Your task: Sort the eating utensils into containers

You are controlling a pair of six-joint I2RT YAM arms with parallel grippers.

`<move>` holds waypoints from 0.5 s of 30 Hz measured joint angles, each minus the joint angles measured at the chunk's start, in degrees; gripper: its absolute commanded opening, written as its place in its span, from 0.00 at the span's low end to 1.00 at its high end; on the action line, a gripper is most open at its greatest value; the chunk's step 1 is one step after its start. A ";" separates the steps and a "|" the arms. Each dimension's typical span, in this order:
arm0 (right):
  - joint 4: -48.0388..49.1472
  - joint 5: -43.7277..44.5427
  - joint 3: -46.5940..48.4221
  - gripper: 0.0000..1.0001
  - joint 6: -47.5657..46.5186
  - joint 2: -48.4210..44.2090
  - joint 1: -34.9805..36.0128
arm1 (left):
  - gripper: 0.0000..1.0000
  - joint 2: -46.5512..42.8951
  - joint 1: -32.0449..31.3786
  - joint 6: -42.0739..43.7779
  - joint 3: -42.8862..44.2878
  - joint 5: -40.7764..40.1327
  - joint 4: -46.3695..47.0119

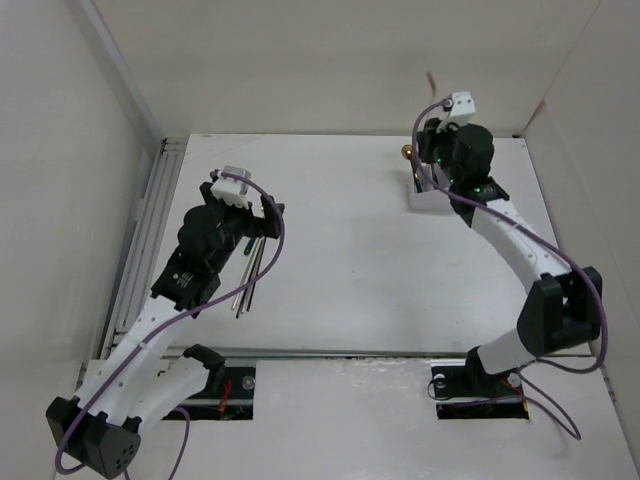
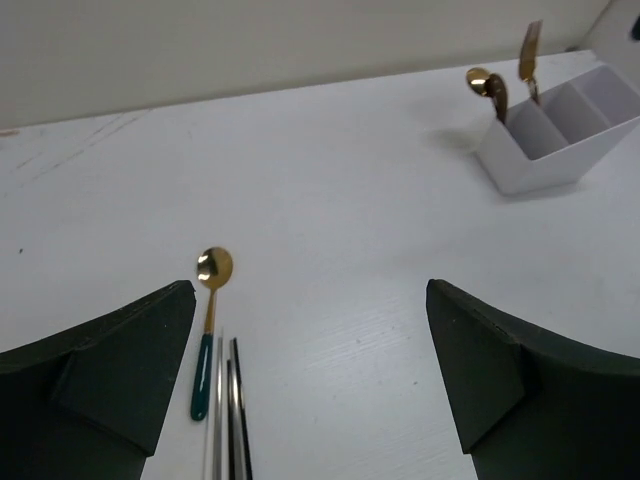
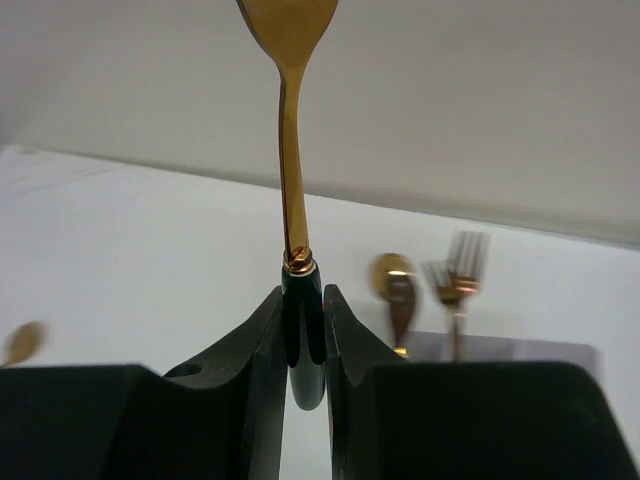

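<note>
My right gripper (image 3: 303, 300) is shut on the dark green handle of a gold-headed utensil (image 3: 291, 150), held upright with its head cut off by the frame top. It hovers by the white divided box (image 1: 428, 196), which holds a gold spoon (image 3: 396, 285) and a gold fork (image 3: 459, 265) standing up. My left gripper (image 2: 310, 380) is open and empty, high over the table. A gold spoon with a teal handle (image 2: 208, 320) and thin chopsticks (image 2: 230, 420) lie just inside its left finger. The chopsticks also show in the top view (image 1: 249, 278).
The box also shows in the left wrist view (image 2: 560, 130), far to the right of the left gripper. White walls enclose the table on the left, back and right. A metal rail (image 1: 150, 230) runs along the left edge.
</note>
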 measured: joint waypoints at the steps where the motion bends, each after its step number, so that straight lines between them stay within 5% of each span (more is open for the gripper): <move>1: -0.74 -0.09 1.42 0.00 -0.63 1.95 -3.23 | 1.00 -0.42 0.09 0.09 -0.90 -0.96 -0.57; 6: -3.08 -2.54 5.84 0.00 -3.13 11.28 -11.56 | 1.00 -2.10 0.17 0.35 -2.99 -3.65 -2.12; 15: -5.97 -3.69 6.67 0.00 -7.74 21.42 -12.63 | 1.00 -3.37 1.09 0.52 -3.98 -5.57 -3.41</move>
